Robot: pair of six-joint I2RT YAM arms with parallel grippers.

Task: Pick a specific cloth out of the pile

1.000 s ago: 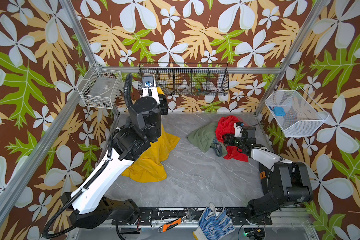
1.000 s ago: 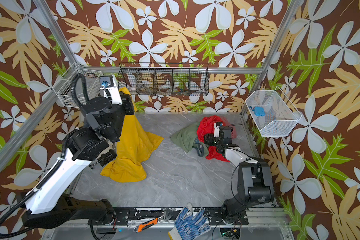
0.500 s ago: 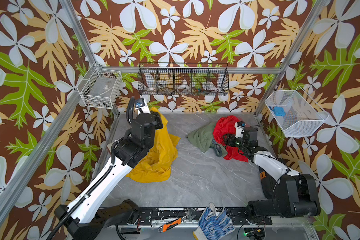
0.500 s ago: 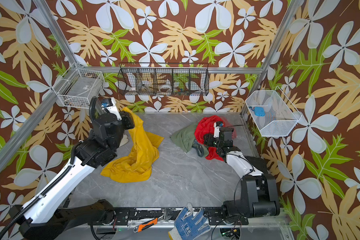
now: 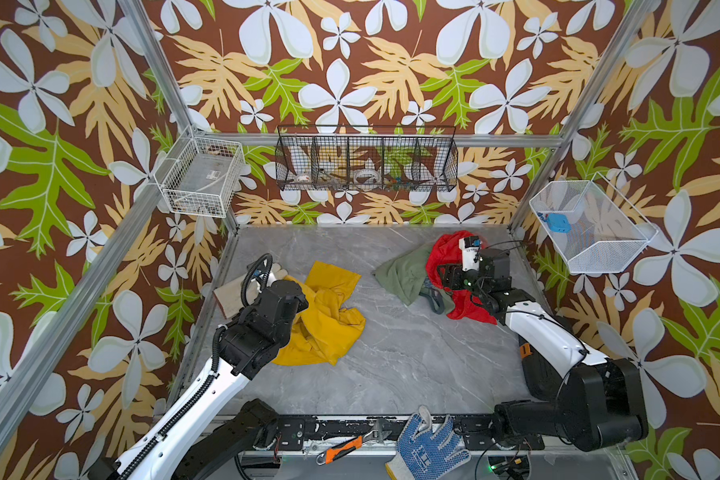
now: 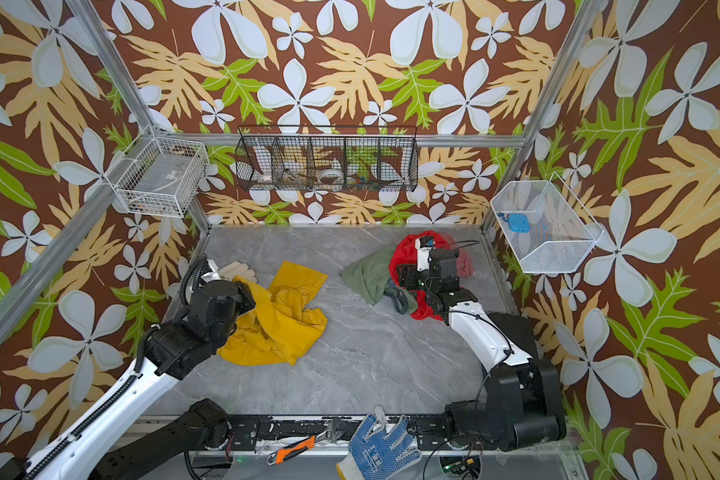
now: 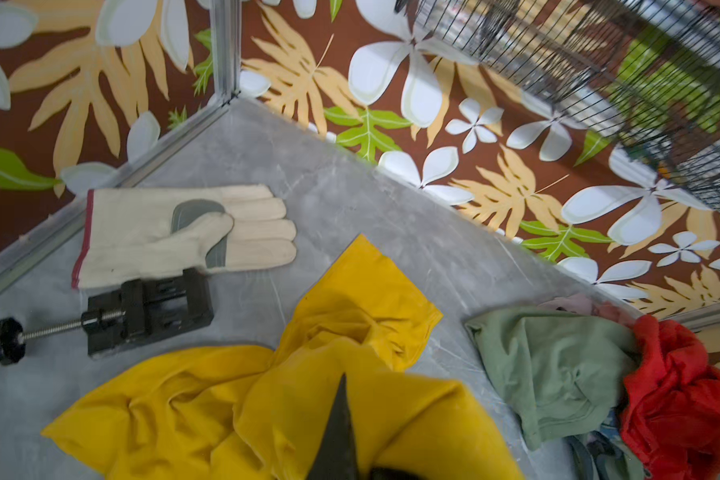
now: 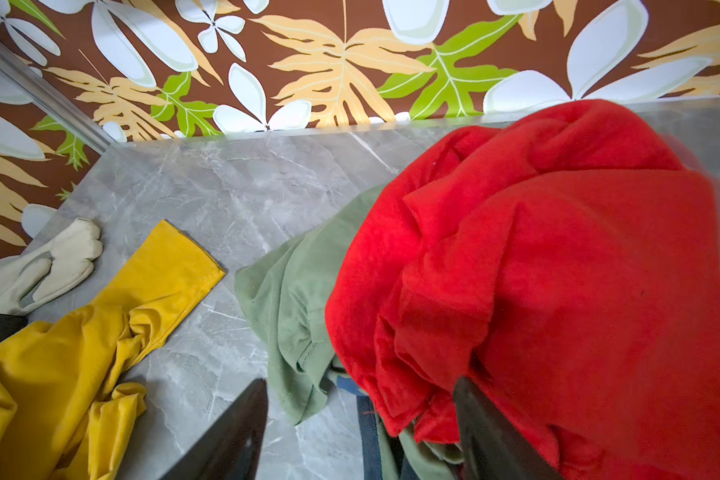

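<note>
The mustard-yellow cloth [image 5: 329, 320] [image 6: 283, 328] lies crumpled on the grey table at the left, apart from the pile. My left gripper [image 7: 344, 382] is shut on a fold of it, low over the table; in both top views the wrist hides the jaws. The pile sits at the back right: a bright red cloth [image 5: 445, 249] [image 8: 558, 270] on top of an olive-green cloth [image 5: 404, 276] [image 8: 296, 291], with pink fabric [image 6: 464, 262] behind. My right gripper [image 8: 358, 395] [image 5: 445, 276] stands open over the pile's edge, one finger against the red cloth.
A cream work glove [image 7: 184, 232] and a black screw clamp [image 7: 142, 311] lie by the left wall near the yellow cloth. A blue-dotted glove [image 5: 429, 444] and a wrench [image 5: 346, 446] rest at the front rail. Wire baskets [image 5: 366, 158] [image 5: 200, 174] [image 5: 591, 228] hang on the walls.
My left arm has come down from high near the back wall, still gripping the yellow cloth, which went from hanging to heaped on the table. The right gripper stayed at the pile.
</note>
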